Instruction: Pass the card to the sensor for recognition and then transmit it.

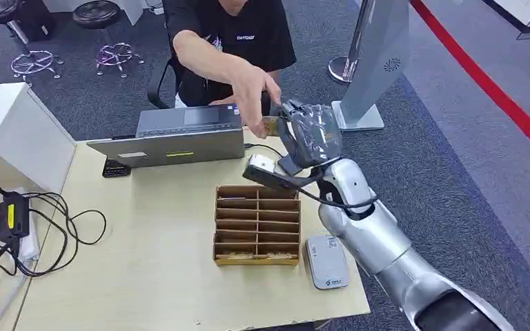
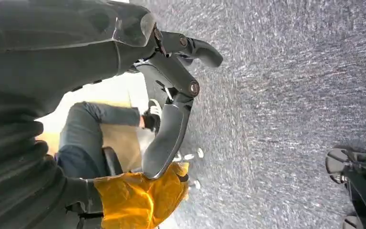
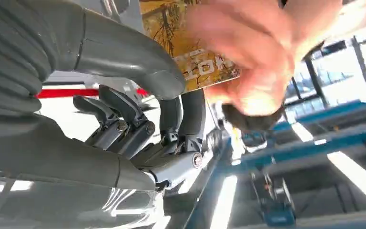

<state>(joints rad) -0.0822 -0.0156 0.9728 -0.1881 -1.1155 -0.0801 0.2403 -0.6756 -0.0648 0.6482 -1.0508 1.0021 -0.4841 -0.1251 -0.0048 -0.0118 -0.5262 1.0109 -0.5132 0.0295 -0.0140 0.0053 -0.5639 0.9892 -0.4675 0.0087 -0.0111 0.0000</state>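
Note:
My right hand (image 1: 310, 134) is raised beyond the table's far edge and holds a gold card (image 1: 270, 125) out toward a seated person. The person's hand (image 1: 252, 93) reaches over the laptop and has its fingers on the card. In the right wrist view my thumb (image 3: 124, 57) lies across the gold card (image 3: 200, 67) while the person's fingers (image 3: 252, 62) pinch its outer end. The grey card sensor (image 1: 326, 261) lies flat on the table by my right forearm. My left hand (image 2: 171, 95) hangs over grey carpet, fingers apart, holding nothing.
A wooden slotted card box (image 1: 257, 224) stands mid-table beside the sensor. A grey laptop (image 1: 179, 134) sits at the far edge. Cables and a black adapter (image 1: 12, 215) lie at the left. A silver kiosk stand (image 1: 376, 62) rises at the back right.

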